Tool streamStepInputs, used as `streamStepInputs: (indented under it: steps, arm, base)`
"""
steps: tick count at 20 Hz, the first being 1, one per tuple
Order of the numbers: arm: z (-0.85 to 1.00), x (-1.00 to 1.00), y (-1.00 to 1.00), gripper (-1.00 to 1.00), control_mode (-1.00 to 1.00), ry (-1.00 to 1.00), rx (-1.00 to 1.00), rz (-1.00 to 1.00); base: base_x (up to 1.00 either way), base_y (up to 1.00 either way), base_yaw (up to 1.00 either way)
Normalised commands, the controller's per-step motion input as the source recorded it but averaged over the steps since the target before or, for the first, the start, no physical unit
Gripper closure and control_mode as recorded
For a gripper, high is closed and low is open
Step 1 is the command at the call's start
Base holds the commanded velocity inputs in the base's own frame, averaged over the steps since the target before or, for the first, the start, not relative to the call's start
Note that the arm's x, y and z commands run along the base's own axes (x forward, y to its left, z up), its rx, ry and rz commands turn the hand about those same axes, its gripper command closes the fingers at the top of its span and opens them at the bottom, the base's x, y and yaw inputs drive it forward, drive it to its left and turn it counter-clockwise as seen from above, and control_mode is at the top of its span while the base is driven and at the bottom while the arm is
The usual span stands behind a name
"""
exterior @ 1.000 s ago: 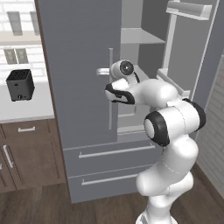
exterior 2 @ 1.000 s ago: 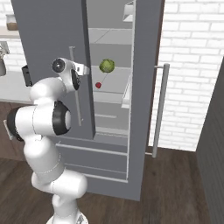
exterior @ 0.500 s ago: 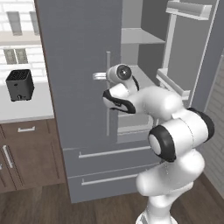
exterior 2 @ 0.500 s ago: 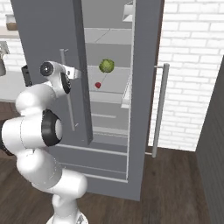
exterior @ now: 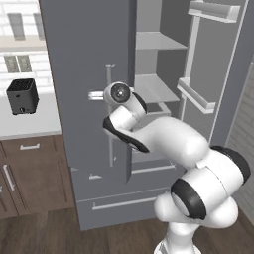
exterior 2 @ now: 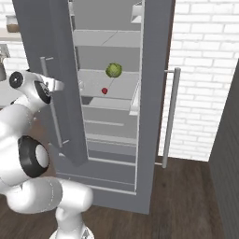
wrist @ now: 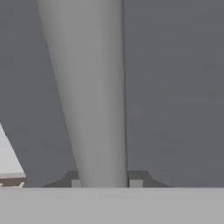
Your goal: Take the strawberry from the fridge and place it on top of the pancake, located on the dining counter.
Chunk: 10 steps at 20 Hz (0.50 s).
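The fridge (exterior: 84, 59) stands with both grey doors swung open. My gripper (exterior: 97, 94) is shut on the left door's long vertical handle (exterior: 109, 124). In the hand view that handle (wrist: 94, 87) rises between my two fingertips (wrist: 75, 182). From the right base view my gripper (exterior 2: 58, 85) sits at the same bar (exterior 2: 52, 112). The strawberry (exterior 2: 104, 90), tiny and red, rests on a pale middle shelf inside, below and left of a green leafy ball (exterior 2: 113, 70). The pancake and the dining counter are out of view.
A black boxy appliance (exterior: 22, 95) sits on the white wall countertop left of the fridge, above dark wood cabinets (exterior: 30, 173). The right door (exterior: 213, 74) with its bins hangs open. A white brick wall (exterior 2: 205, 84) lies to the right.
The left fridge door has swung further open as my arm pulled its handle outward. The jaws closed on the handle.
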Motion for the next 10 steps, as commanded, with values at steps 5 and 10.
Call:
streamStepInputs:
  steps: [5, 10]
  arm:
    - [0.02, -0.35, 0.69, -1.0, -1.0, 0.07, -0.01, -0.12]
    - [0.06, -0.92, -0.09, -1.0, -1.0, 0.0, 0.1, -0.02]
  base:
    - [0.0, 0.0, 0.0]
    - [0.0, 0.0, 0.0]
